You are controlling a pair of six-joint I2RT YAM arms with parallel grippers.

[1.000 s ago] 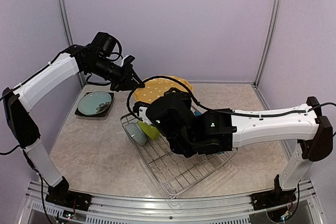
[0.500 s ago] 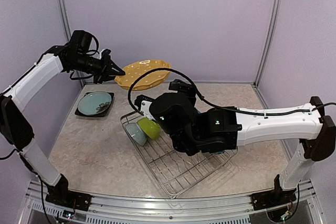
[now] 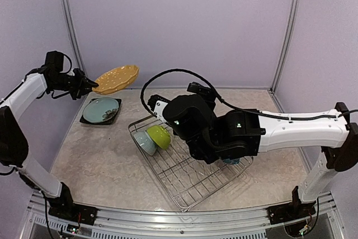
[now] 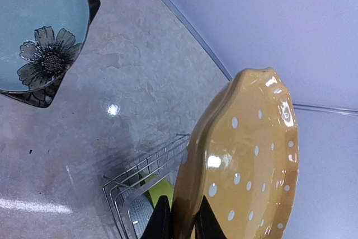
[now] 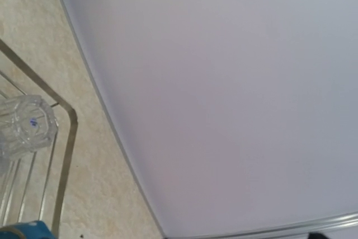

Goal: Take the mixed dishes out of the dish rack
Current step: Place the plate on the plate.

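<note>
above the table's (image 3: 95, 158) left side, well apart from the dish rack (image 3: 184, 186): orange-dotted plate (image 3: 116, 79) aloft, rim clamped in the left gripper (image 3: 85, 85). underneath, pale teal plate (image 3: 100, 108) on black square plate (image 3: 85, 120). in the rack, lime bowl (image 3: 159, 136) touching pale-blue bowl (image 3: 145, 144); clear glass (image 5: 25, 124) by a corner. right gripper released.

Lifted out: orange plate (image 3: 116, 78) clear of rack (image 3: 184, 180).
I hold it aloft; teal plate (image 3: 102, 108) sits on black plate (image 4: 93, 5); lime bowl (image 3: 159, 136), blue bowl (image 3: 145, 143) racked.
</note>
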